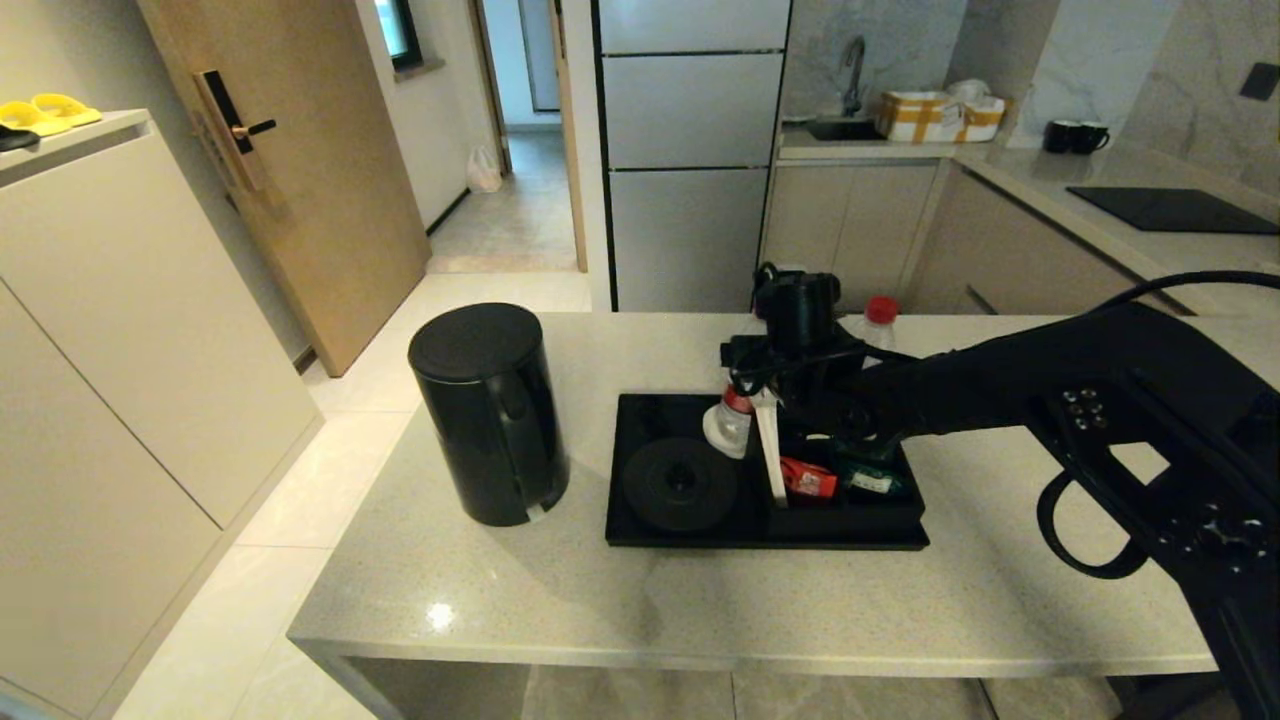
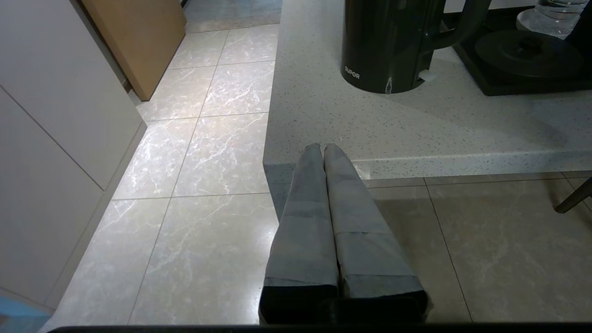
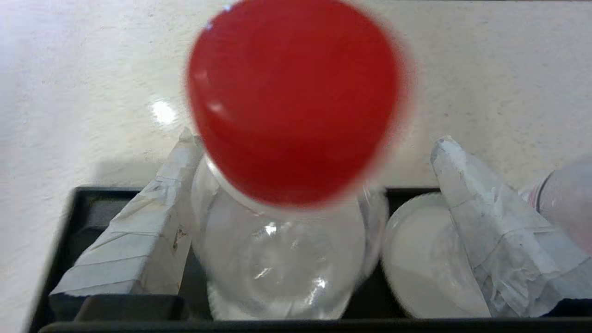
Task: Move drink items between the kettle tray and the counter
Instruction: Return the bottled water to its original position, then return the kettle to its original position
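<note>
The tall black kettle (image 1: 488, 415) (image 2: 388, 44) stands on the beige counter (image 1: 560, 590), left of the black kettle tray (image 1: 640, 535), whose round base (image 1: 680, 483) is bare. A clear red-capped bottle (image 1: 728, 422) (image 3: 282, 249) stands upright in the tray by the white divider (image 1: 772, 455). My right gripper (image 1: 745, 400) (image 3: 315, 138) is open around this bottle; one finger (image 3: 138, 231) lies against it, the other (image 3: 485, 222) stands apart. A second bottle (image 1: 879, 325) stands on the counter behind the tray. My left gripper (image 2: 322, 147) is shut and empty, low by the counter's front corner.
Red (image 1: 808, 480) and green (image 1: 868, 482) sachets lie in the tray's compartment. A white rounded object (image 3: 416, 259) sits between the bottle and the far finger. Two black mugs (image 1: 1075, 137) and a hob panel (image 1: 1175, 208) are on the back worktop. Tiled floor (image 2: 203, 152) lies left of the counter.
</note>
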